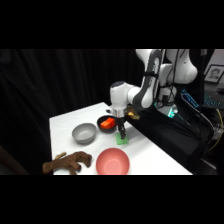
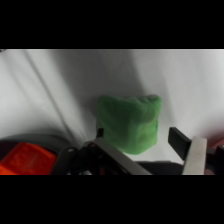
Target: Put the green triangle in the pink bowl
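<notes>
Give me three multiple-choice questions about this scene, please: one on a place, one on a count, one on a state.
1. Where is the green triangle?
A. in the pink bowl
B. on the table under the claw
C. in the grey bowl

2. How many bowls are on the table?
A. one
B. two
C. three

3. What is in the pink bowl?
A. nothing
B. an orange piece
C. the brown toy

Answers:
1 B: it lies on the white surface, directly below the claw.
2 C: the grey bowl, the small dark bowl and the pink one.
3 A: its inside shows bare.
</notes>
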Motion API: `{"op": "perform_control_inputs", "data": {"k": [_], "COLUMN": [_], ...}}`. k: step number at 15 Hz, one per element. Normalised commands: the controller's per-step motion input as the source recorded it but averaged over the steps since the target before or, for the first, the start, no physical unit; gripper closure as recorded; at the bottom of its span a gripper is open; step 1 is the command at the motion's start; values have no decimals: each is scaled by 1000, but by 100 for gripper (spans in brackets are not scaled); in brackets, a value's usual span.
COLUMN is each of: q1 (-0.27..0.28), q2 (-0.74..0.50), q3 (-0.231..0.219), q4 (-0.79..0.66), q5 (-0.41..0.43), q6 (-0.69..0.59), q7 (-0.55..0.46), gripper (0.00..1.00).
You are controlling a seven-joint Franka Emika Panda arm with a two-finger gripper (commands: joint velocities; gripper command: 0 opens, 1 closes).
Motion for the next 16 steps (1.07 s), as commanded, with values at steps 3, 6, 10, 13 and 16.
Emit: {"op": "perform_control_inputs", "data": {"k": [3,6,10,13,16], "q1": [-26,-30,-18,0,-3], "q2": [147,134,119,113,123], "q3": [60,62,42,24,25], "q4": [12,35,48,56,63], "q5": [116,105,91,77,75], "q6": [270,249,202,176,155], "q7": [-21,-16,18,38,28], "gripper": [0,0,35,58,78]}}
